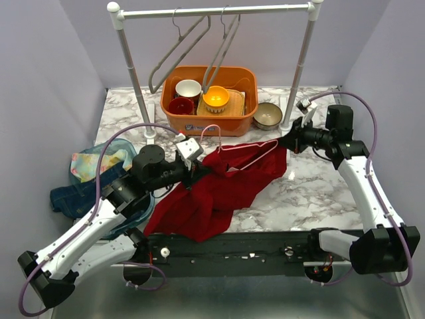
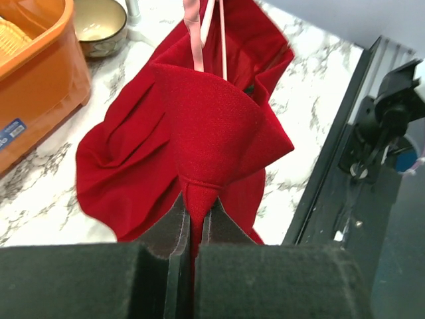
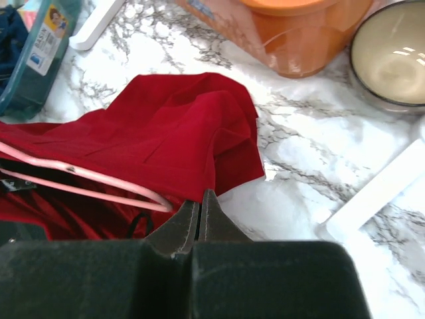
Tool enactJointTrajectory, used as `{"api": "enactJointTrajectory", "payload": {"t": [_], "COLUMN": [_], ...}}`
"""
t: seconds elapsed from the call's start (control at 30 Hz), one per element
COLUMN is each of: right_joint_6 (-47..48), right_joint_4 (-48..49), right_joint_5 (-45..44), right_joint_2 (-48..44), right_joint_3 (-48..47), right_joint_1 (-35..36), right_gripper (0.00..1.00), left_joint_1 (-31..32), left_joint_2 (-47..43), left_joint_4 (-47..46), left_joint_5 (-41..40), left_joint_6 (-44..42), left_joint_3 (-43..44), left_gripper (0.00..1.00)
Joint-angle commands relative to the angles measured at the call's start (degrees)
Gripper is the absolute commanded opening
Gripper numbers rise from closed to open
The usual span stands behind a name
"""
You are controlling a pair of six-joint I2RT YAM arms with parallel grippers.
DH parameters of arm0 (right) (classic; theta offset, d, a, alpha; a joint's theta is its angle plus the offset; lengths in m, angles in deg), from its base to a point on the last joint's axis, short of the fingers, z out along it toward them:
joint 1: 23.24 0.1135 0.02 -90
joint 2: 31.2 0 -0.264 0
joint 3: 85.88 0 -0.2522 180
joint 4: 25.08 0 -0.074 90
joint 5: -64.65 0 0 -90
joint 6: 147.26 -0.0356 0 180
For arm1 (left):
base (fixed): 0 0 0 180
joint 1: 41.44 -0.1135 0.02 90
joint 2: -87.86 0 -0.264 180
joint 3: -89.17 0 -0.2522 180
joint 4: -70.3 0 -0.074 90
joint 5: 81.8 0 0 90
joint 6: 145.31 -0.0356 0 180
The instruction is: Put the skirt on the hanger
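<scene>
The red skirt (image 1: 219, 189) is held up crumpled above the marble surface (image 1: 312, 189), just in front of the orange basin (image 1: 209, 118). Its long axis runs on a diagonal, from a low corner near the front rail at the left up to a raised corner at the right rear. In the left wrist view the skirt (image 2: 199, 126) rises as a peaked fold. The rest hangs in folds beyond it.

The pink hanger (image 1: 249, 145) rests on the skirt's upper part. Its hook points toward the basin and its bar lies roughly along the skirt's upper edge, with the far shoulder at the right corner. The right wrist view shows one arm of the hanger (image 3: 86, 166) lying across the cloth.

The left gripper (image 1: 196, 171) is clenched on the skirt's left end. Its fingers (image 2: 172, 226) pinch a narrow pleat between them. The right gripper (image 1: 287, 141) sits at the opposite corner. Its fingers (image 3: 182, 222) are pressed together, and the skirt's edge appears caught at the tips.

The basin holds a white cup (image 1: 188, 88), a red bowl (image 1: 180, 105) and an orange bowl (image 1: 216, 98). A grey bowl (image 1: 267, 115) stands just beside it. A white rack (image 1: 212, 11) with grey hangers (image 1: 179, 53) stands over the basin. At the left, a teal bin (image 1: 133, 216) holds folded cloth, with jeans (image 1: 73, 196) beside it.
</scene>
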Motion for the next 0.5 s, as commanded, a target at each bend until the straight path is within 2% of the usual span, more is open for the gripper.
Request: {"api": "enactJointTrajectory", "payload": {"t": [0.0, 0.37, 0.47], "right_joint_6": [2.58, 6.00, 8.47], "right_joint_4": [-0.05, -1.98, -4.35], "right_joint_5": [-9.05, -12.22, -9.77], "right_joint_2": [-1.61, -4.33, -5.21], "right_joint_3": [-4.21, -10.54, -13.52], "right_joint_1": [-1.65, -1.56, -1.65], "right_gripper": [0.01, 0.01, 0.01], "left_joint_1": [-0.11, 1.11, 2.95], "left_joint_2": [2.09, 11.41, 15.27], "left_joint_4": [7.87, 17.97, 21.23], "left_joint_5": [-2.59, -10.14, -12.34], "left_joint_6": [-5.43, -13.25, -14.04], "left_joint_3": [4.79, 14.18, 16.48], "left_gripper": [0.00, 0.00, 0.00]}}
